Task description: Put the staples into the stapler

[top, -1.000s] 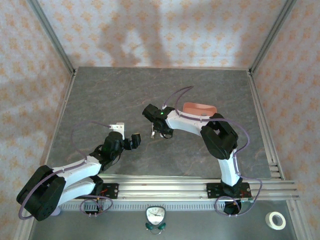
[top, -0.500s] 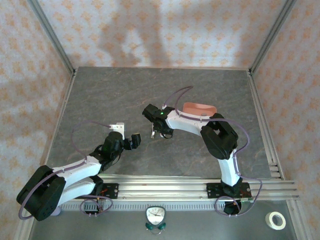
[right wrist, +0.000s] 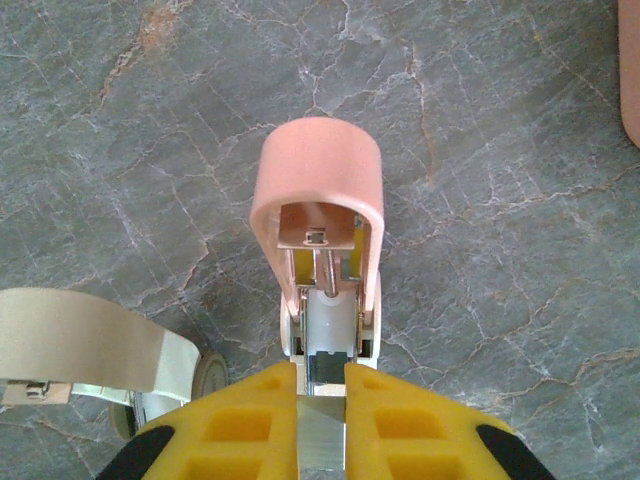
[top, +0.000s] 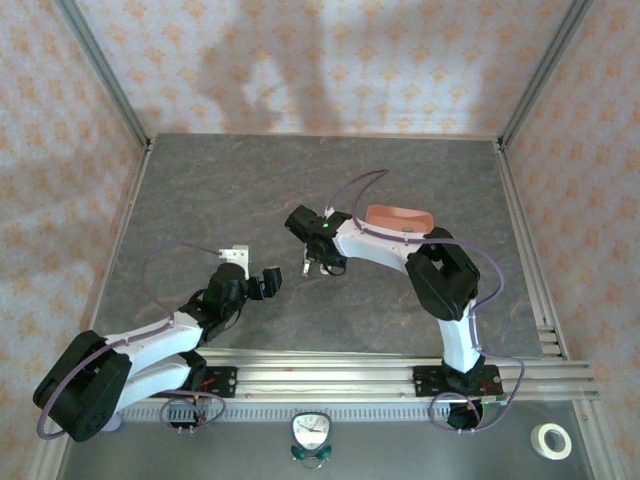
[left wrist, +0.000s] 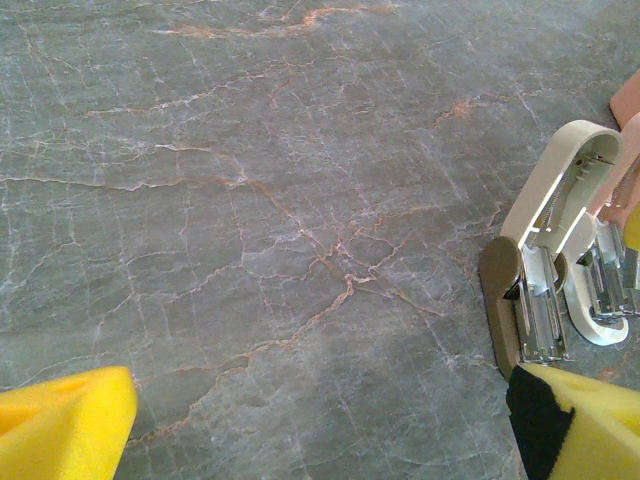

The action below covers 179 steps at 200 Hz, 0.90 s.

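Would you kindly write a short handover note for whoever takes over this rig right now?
Left gripper: open, empty, near the beige stapler, which lies open.
Right gripper: shut on a thin metal strip, seemingly staples, lined up with the open pink stapler.
Tray: behind the right arm; contents too small to tell.
Done: staplers open, strip in grip.
Left: seat the strip in the channel, close the lid.

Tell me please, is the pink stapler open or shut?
Open: the pink stapler has its lid swung up, and the metal parts inside it are exposed.
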Each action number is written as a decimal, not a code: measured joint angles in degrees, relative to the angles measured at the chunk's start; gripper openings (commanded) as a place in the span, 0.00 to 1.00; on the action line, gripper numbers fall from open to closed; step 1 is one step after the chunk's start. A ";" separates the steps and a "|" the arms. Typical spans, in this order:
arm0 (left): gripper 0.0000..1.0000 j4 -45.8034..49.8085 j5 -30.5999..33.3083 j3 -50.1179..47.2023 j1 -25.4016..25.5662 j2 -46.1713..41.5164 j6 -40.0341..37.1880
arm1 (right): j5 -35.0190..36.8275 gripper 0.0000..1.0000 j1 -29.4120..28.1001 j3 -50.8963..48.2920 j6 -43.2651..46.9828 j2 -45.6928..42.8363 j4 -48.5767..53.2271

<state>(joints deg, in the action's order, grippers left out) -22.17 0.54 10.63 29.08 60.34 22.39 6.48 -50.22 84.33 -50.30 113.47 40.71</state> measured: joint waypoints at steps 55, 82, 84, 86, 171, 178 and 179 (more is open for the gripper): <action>0.96 0.00 0.00 0.00 0.00 0.00 -0.02 | -0.02 0.15 0.00 0.00 -0.02 0.02 0.00; 0.96 0.00 0.00 0.02 0.00 0.00 0.00 | -0.04 0.15 0.00 0.00 -0.02 0.04 0.00; 0.96 0.00 0.00 0.00 0.00 0.00 -0.02 | -0.04 0.15 0.00 0.00 -0.02 0.04 0.00; 0.96 0.00 0.00 0.00 0.00 0.00 -0.02 | -0.04 0.15 0.00 0.00 -0.02 0.04 0.00; 0.96 0.00 0.00 0.00 0.00 0.00 0.00 | -0.46 0.15 0.00 0.00 -0.02 0.59 0.00; 0.96 0.00 0.00 0.00 0.00 0.00 -0.02 | -0.46 0.15 0.00 0.00 -0.02 0.66 0.00; 0.96 0.00 0.00 0.00 0.00 0.00 0.00 | -0.46 0.15 0.00 0.00 -0.02 0.66 0.00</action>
<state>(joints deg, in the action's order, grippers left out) -22.17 0.54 10.63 29.08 60.34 22.39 6.02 -50.22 84.33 -50.33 114.13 40.71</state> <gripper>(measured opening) 0.963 0.151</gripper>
